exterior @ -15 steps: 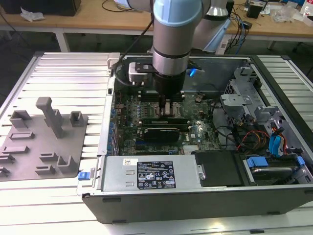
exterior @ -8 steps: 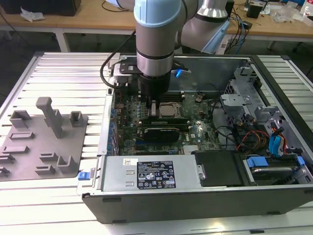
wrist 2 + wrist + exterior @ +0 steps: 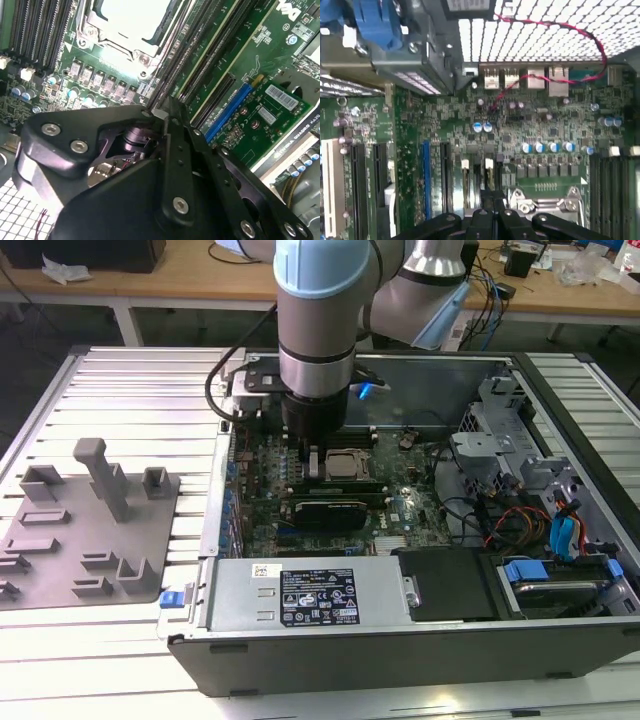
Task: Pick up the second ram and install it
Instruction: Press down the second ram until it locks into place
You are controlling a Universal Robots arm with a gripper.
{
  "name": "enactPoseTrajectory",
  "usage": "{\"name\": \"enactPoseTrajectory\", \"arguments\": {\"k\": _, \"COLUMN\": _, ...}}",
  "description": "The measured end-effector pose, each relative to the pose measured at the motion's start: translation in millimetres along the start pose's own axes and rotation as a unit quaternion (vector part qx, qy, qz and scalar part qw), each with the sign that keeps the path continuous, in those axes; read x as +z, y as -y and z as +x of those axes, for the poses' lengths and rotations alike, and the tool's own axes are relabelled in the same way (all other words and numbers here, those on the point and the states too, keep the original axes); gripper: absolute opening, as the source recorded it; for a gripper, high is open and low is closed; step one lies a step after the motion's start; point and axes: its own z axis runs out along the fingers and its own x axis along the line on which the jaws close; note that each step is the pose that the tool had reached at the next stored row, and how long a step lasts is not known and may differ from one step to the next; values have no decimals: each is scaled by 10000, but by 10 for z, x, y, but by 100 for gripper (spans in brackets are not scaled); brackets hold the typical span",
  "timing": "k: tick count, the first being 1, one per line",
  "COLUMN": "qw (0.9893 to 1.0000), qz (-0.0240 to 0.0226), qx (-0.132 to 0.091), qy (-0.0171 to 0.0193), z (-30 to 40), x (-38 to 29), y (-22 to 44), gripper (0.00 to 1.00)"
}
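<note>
Down inside the open computer case [image 3: 560, 430], the gripper [image 3: 305, 445] sits over the memory slots just to the exterior view's left of the processor socket [image 3: 345, 466].

Its black fingers [image 3: 172, 125] are drawn close together in the second wrist view, their tips pressed down at the dark slots [image 3: 200, 55] next to the silver-framed socket; whether a stick lies between them cannot be told. A ram [image 3: 340, 485], long, thin and green, lies seated along the near side of the socket, just beyond the black graphics card [image 3: 322, 512]; whether it is the second one cannot be told. On the exterior view's left, right beside the case, a grey fixture tray [image 3: 60, 560] rests on the ribbed metal table [image 3: 130, 400]. In the first wrist view the green motherboard [image 3: 510, 135] spreads beneath the fingertips [image 3: 492, 200], with a red wire [image 3: 560, 30] looping across the perforated rear wall.
</note>
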Motion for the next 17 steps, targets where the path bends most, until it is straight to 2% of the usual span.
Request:
{"name": "enactPoseTrajectory", "arguments": {"k": 1, "qw": 10000, "qz": -7, "qx": 0, "qy": -3, "z": -1, "x": -15, "y": 66, "gripper": 11}}
{"name": "enactPoseTrajectory", "arguments": {"k": 3, "qw": 10000, "qz": -36, "qx": 1, "qy": -1, "z": -6, "x": -14, "y": 244, "gripper": 11}}
{"name": "enactPoseTrajectory", "arguments": {"k": 6, "qw": 10000, "qz": -54, "qx": 2, "qy": 1, "z": -10, "x": -22, "y": 397, "gripper": 11}}
{"name": "enactPoseTrajectory", "arguments": {"k": 7, "qw": 10000, "qz": -62, "qx": 2, "qy": 8, "z": -14, "x": -51, "y": 495, "gripper": 11}}
{"name": "enactPoseTrajectory", "arguments": {"k": 8, "qw": 10000, "qz": -64, "qx": 1, "qy": 9, "z": -19, "x": -138, "y": 536, "gripper": 11}}
{"name": "enactPoseTrajectory", "arguments": {"k": 10, "qw": 10000, "qz": -65, "qx": 2, "qy": 9, "z": -29, "x": -303, "y": 564, "gripper": 11}}
{"name": "enactPoseTrajectory", "arguments": {"k": 12, "qw": 10000, "qz": -64, "qx": 2, "qy": 9, "z": -39, "x": -498, "y": 572, "gripper": 11}}
{"name": "enactPoseTrajectory", "arguments": {"k": 13, "qw": 10000, "qz": -65, "qx": 2, "qy": 9, "z": -40, "x": -558, "y": 573, "gripper": 11}}
{"name": "enactPoseTrajectory", "arguments": {"k": 17, "qw": 10000, "qz": -65, "qx": 2, "qy": 10, "z": -41, "x": -575, "y": 574, "gripper": 11}}
